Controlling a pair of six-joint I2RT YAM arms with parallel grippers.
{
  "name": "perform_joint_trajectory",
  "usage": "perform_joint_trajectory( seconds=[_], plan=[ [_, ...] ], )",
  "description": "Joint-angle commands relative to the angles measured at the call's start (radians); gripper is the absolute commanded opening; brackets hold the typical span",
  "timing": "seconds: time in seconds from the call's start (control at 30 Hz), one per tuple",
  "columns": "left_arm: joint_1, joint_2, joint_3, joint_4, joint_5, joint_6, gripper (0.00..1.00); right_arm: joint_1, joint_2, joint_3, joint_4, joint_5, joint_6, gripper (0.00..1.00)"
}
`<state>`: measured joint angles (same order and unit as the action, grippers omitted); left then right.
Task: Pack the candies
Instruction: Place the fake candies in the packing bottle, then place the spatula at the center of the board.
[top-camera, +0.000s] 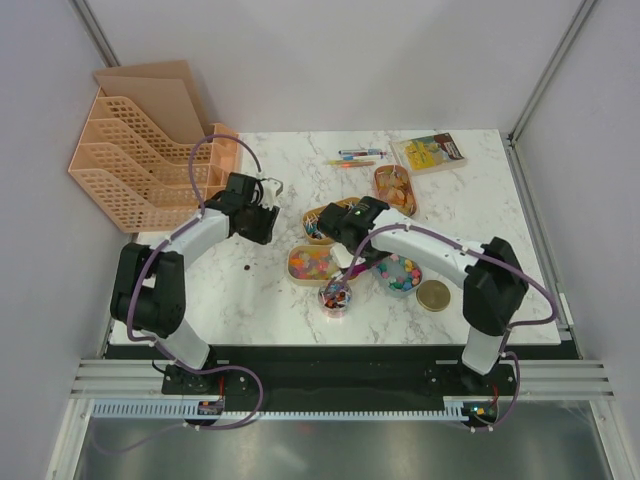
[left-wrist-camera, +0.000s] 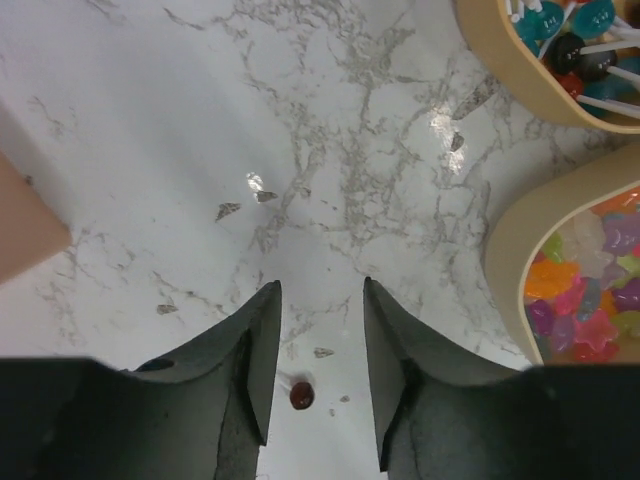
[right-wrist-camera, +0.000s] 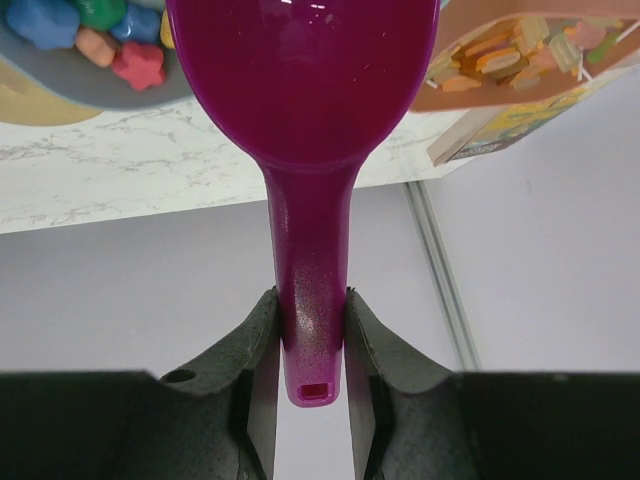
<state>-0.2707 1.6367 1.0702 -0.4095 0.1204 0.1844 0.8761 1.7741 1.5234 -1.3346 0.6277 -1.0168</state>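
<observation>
My left gripper (left-wrist-camera: 322, 290) is open above the marble table, and a single small brown candy (left-wrist-camera: 301, 395) lies on the table between its fingers, untouched. In the top view this gripper (top-camera: 256, 228) is left of the trays and the brown candy (top-camera: 246, 268) lies just near it. My right gripper (right-wrist-camera: 312, 295) is shut on the handle of a magenta scoop (right-wrist-camera: 300, 70). In the top view the right gripper (top-camera: 348, 240) holds the scoop (top-camera: 352, 268) behind a small round jar (top-camera: 337, 296) of mixed candies.
A tan tray of bright gummies (top-camera: 312, 262), a blue bowl of pastel candies (top-camera: 400, 275), a lollipop tray (top-camera: 320, 222) and another candy tray (top-camera: 395, 188) stand mid-table. A gold lid (top-camera: 434, 296) lies right. Pens (top-camera: 355, 156), a yellow packet (top-camera: 430, 152) and a peach file rack (top-camera: 140, 160) sit at the back.
</observation>
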Motion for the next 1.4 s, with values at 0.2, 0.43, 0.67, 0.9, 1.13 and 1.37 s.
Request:
perform_joint_trajectory(
  seconds=[0.2, 0.43, 0.67, 0.9, 1.13, 1.37],
  plan=[
    [-0.015, -0.044, -0.062, -0.043, 0.125, -0.008, 0.02, 0.003, 0.179, 0.164, 0.031, 0.096, 0.027, 0.0],
    [-0.045, -0.058, -0.102, -0.066, 0.171, 0.003, 0.02, 0.009, 0.315, 0.273, -0.053, 0.151, 0.101, 0.0],
    [-0.078, -0.054, -0.121, -0.066, 0.237, -0.028, 0.02, 0.04, 0.377, 0.327, -0.124, 0.178, 0.156, 0.0],
    [-0.094, -0.116, -0.162, -0.061, 0.259, -0.063, 0.02, 0.055, 0.344, 0.274, -0.126, 0.201, 0.185, 0.0],
    [-0.09, -0.221, -0.104, -0.064, 0.191, -0.072, 0.02, 0.017, 0.236, 0.291, -0.124, 0.074, 0.222, 0.0],
    [-0.09, -0.253, -0.041, -0.078, 0.102, -0.099, 0.02, -0.317, 0.168, 0.412, -0.075, -0.273, 0.48, 0.0]
  ],
)
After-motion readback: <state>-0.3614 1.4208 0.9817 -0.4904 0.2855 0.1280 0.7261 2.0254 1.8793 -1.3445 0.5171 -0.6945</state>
